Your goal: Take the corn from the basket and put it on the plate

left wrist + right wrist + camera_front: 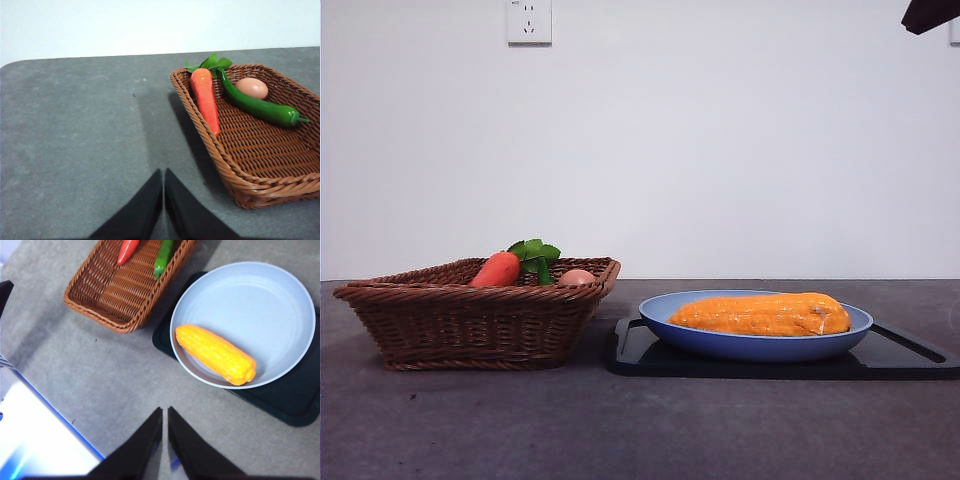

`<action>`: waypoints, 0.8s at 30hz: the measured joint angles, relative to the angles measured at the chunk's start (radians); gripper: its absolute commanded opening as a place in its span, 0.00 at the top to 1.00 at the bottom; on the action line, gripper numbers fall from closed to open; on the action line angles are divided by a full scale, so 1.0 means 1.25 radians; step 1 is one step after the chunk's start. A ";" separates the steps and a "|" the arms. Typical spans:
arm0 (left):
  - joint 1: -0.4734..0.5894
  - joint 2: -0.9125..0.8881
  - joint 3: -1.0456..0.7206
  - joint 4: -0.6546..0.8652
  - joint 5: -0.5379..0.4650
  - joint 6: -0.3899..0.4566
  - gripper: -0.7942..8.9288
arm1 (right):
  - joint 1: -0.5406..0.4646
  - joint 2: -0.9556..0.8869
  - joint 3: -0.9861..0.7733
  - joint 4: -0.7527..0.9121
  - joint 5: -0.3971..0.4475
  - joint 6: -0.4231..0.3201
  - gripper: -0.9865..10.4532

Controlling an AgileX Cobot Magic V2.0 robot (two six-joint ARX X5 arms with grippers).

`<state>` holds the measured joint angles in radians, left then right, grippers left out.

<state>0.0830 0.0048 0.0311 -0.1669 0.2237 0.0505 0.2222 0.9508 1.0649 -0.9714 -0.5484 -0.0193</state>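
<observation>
The orange-yellow corn (762,314) (215,353) lies on its side in the light-blue plate (665,310) (260,300), near the plate's front rim. The brown wicker basket (440,320) (265,185) (107,315) stands to the plate's left. My right gripper (164,412) is shut and empty, high above the table and well clear of the plate. My left gripper (163,173) is shut and empty over bare table beside the basket. In the front view only a dark arm tip (930,13) shows at the top right corner.
The basket holds a red-orange carrot (206,97) (497,269) with green leaves, a green pepper (255,105) and a beige egg (251,87) (576,277). A flat black tray (910,355) (280,402) lies under the plate. The table's edge (65,422) shows in the right wrist view.
</observation>
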 measured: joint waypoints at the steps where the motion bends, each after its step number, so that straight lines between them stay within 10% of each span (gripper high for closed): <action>1: 0.000 0.000 0.000 0.000 0.000 0.000 0.91 | 0.000 0.000 0.000 0.002 0.000 0.000 0.91; 17: 0.000 0.000 0.000 0.000 0.000 -0.001 0.91 | -0.017 -0.011 0.000 0.023 0.016 -0.038 0.91; 24: 0.000 0.000 0.000 0.000 0.000 -0.001 0.91 | -0.111 -0.132 -0.092 0.309 0.053 -0.071 0.91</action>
<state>0.0830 0.0048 0.0311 -0.1669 0.2237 0.0490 0.0830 0.7860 0.9493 -0.5858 -0.4824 -0.1081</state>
